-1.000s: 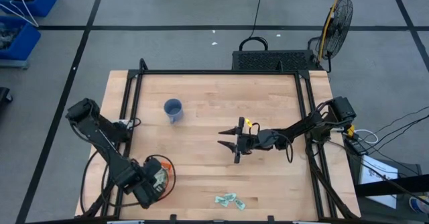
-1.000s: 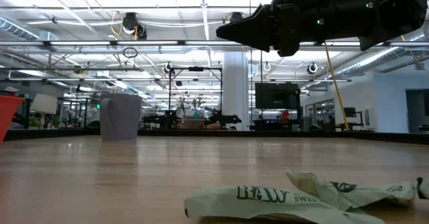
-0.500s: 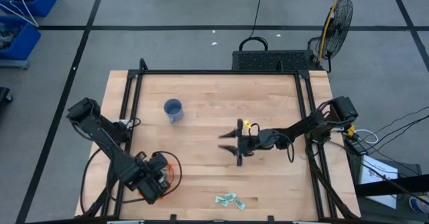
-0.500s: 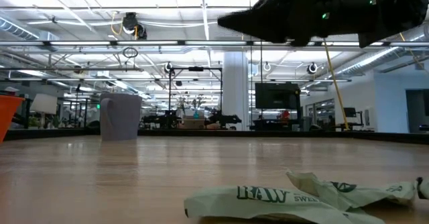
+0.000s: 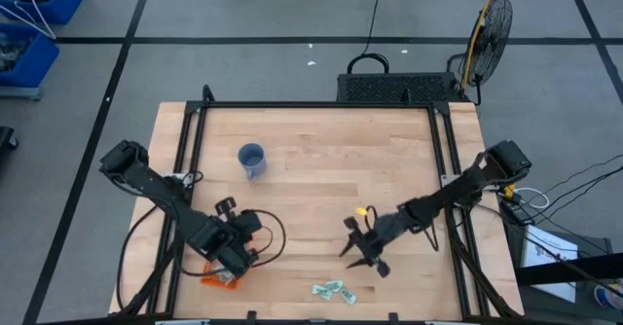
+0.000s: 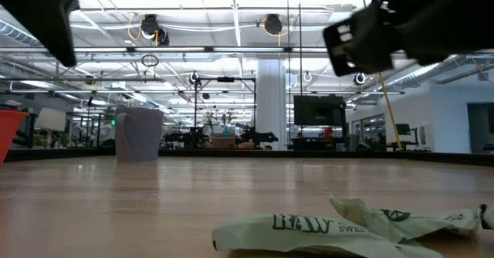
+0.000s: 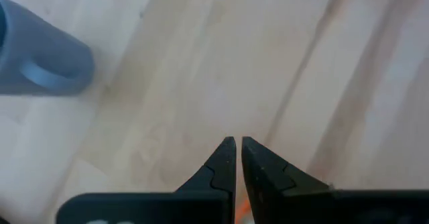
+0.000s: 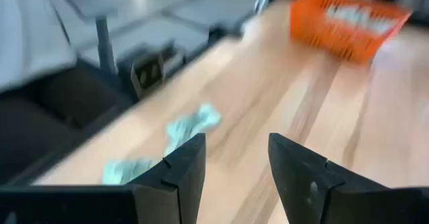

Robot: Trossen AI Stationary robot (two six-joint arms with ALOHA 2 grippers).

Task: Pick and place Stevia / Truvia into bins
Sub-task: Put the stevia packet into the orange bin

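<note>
While sachets (image 5: pixel 333 290) lie near table edge, right claw (image 5: pixel 356 256) open just beside them

Right gripper (image 5: pixel 356 254) spread, seemingly above sachets (image 5: pixel 333 291).

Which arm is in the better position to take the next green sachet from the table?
Probably the right. Its claw is open and close to the sachets, which its wrist view shows ahead. The left claw is shut, above the orange basket.
</note>
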